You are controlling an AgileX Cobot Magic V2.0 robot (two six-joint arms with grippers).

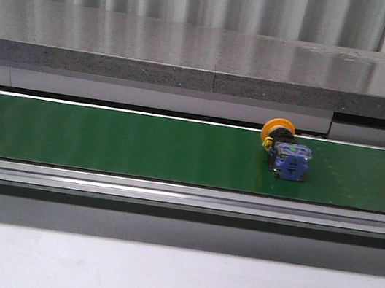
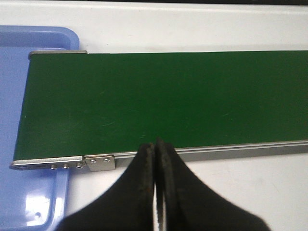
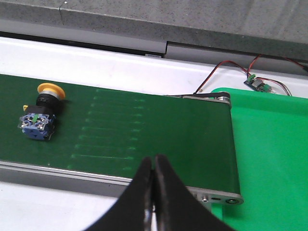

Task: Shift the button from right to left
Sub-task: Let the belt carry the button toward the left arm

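One button (image 1: 286, 148) lies on its side on the green conveyor belt (image 1: 105, 137), its yellow-orange ring toward the far edge of the belt and its blue-faced block toward the near edge. In the right wrist view the button (image 3: 39, 113) sits well apart from the right fingers (image 3: 154, 166), off to one side of them and farther across the belt, untouched. The right fingers are pressed together with nothing between them, their black tips hanging over the near edge of the belt (image 3: 144, 130). Beyond the belt's roller end, on the other side of these fingers from the button, lies a green tray (image 3: 274, 159), and past it a small circuit board with red and black wires (image 3: 257, 83).

The left fingers (image 2: 156, 149) are likewise pressed together and empty, their tips over the metal side rail (image 2: 216, 151) of the belt (image 2: 168, 101). No button shows near them. A blue tray (image 2: 19, 62) lies under the belt's end, off to one side of the left fingers. The white bench (image 2: 250, 192) spreads beneath them.
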